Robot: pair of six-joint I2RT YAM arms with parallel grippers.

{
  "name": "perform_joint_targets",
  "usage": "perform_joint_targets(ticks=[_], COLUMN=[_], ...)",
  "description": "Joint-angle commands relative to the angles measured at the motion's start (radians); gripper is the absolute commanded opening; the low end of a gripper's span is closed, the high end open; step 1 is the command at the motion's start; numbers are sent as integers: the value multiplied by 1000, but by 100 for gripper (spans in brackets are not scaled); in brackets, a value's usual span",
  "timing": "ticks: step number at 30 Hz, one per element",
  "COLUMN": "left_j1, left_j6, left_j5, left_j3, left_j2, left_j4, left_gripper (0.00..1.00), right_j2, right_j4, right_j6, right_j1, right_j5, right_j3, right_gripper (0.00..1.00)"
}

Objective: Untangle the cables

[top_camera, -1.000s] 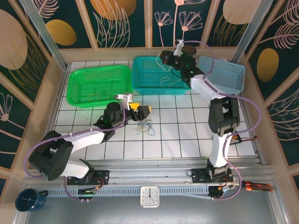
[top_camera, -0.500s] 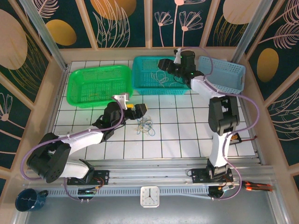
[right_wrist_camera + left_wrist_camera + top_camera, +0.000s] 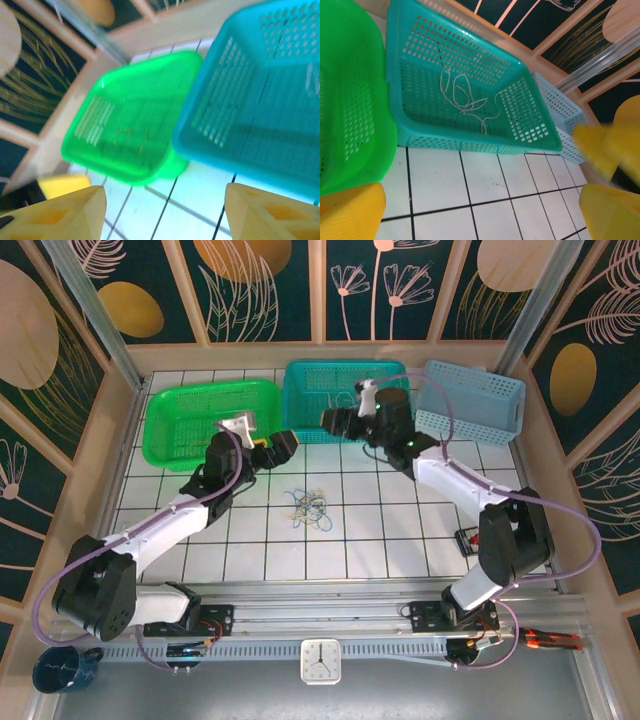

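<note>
Leaves the cables [image 3: 308,508] knotted on the tiles, toward the bases from both grippers. Puts the left gripper [image 3: 272,446] slightly nearer (jaws wide, empty), the right gripper [image 3: 328,422] by the teal basket's [image 3: 310,366] front wall, jaws parted, holding nothing. Probably calls for a reach down and inward.
</note>
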Motion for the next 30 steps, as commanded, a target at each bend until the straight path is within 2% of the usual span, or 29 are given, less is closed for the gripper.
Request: perform_joint_targets(ticks=[1,5,10,19,30], left_j1=[20,38,54,56,55], left_j6=[52,75,66,21,-14], left_j5=[40,53,67,84,86], left_j3=[82,121,94,-24,-136], left_j2=[-6,3,9,26,48], left_j4=[-111,-152,-151,-92,-40], left_gripper=[99,99,99,99,99], right_j2=[-47,-63,-68,-35,45], right_j4=[-60,-74,-84,-118,-96], right_j6=[-88,-110,-134,-132,-140], right_j1=[75,136,194,306,321], right_j5=[87,111,127,200,260], right_j3=[-56,-141,-232,-244,-206], right_gripper=[64,64,63,62,59])
